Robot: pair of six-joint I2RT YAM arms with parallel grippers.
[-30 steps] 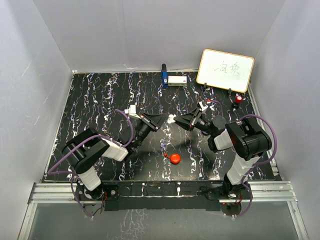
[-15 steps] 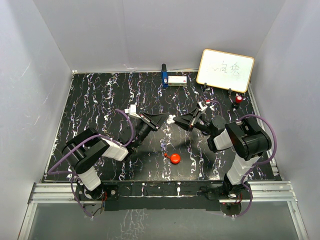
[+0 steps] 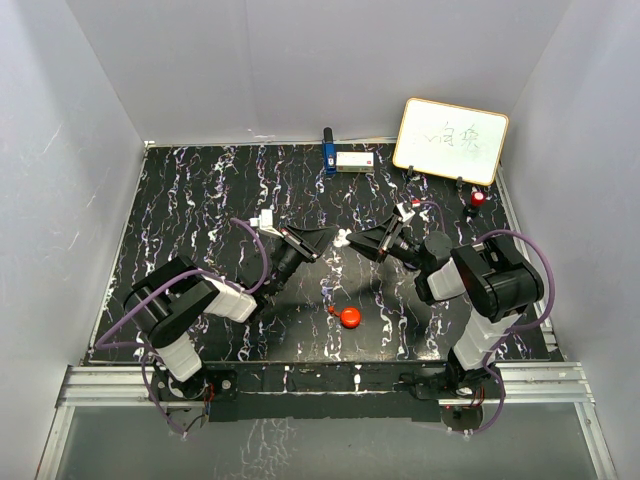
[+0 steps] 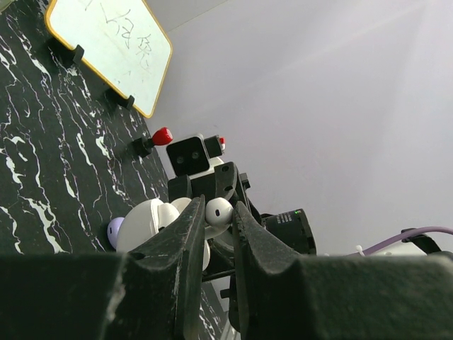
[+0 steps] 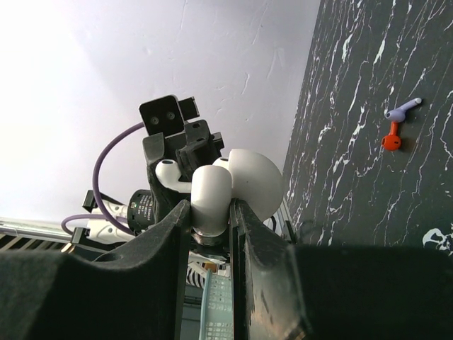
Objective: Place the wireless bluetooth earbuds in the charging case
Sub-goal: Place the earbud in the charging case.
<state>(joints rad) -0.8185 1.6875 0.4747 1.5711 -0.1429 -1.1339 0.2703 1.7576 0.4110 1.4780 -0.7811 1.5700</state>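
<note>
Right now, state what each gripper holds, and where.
Left gripper pinches a white earbud below its head; right gripper clamps the open white charging case by its base.

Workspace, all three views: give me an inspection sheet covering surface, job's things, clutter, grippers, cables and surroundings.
Surface: black marbled table, white veins.
Job's things: white earbud at the open white case, not yet seated; small red earbud lying on the table.
Clutter: red pod, purple piece, whiteboard, blue item, white box, red-capped item.
Grippers: left gripper shut on the white earbud; right gripper shut on the case.
Cables: purple cables looped along both arms.
Surroundings: plain white walls.
</note>
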